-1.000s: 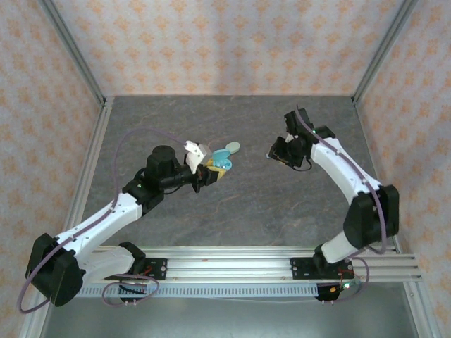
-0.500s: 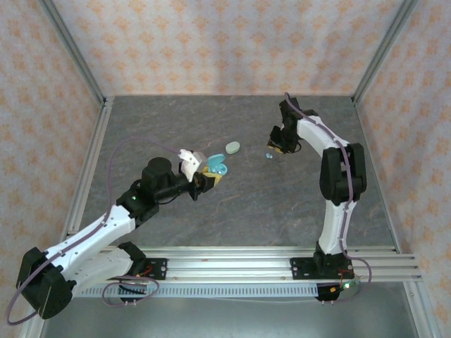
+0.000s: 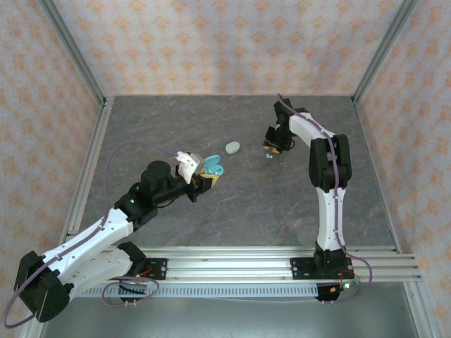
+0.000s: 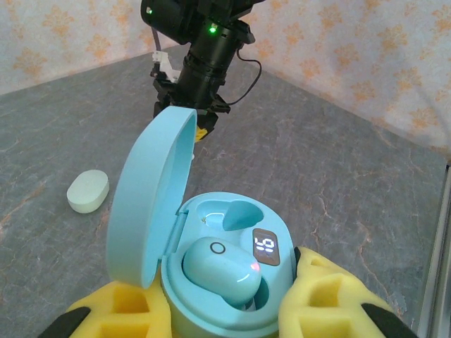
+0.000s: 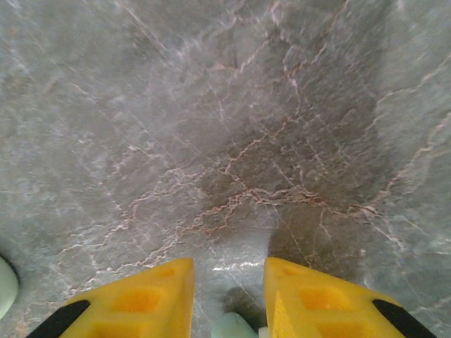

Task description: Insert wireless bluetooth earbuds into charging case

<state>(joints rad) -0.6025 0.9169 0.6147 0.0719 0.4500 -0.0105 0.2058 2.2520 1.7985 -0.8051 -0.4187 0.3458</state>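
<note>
Between the pads (image 4: 324, 299) of the left gripper (image 4: 225, 313) sits the open blue charging case (image 4: 151, 190), clamped, one earbud (image 4: 222, 271) seated. The right gripper (image 5: 229, 296) stands parted around another pale earbud (image 5: 232, 328).

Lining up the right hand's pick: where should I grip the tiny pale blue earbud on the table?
Pinch the tiny pale blue plastic earbud across its rounded body, from straight above: it lies on the grey table, between the right hand's open fingers.

I see the open case (image 4: 211, 211) clamped in the left gripper (image 4: 227, 303), one earbud (image 4: 222, 270) seated inside. Beyond it on the table (image 3: 246, 204) lies the closed case (image 3: 232, 147); right of that, a loose earbud (image 5: 232, 327) sits between the fingers of the right gripper (image 5: 227, 278).
</note>
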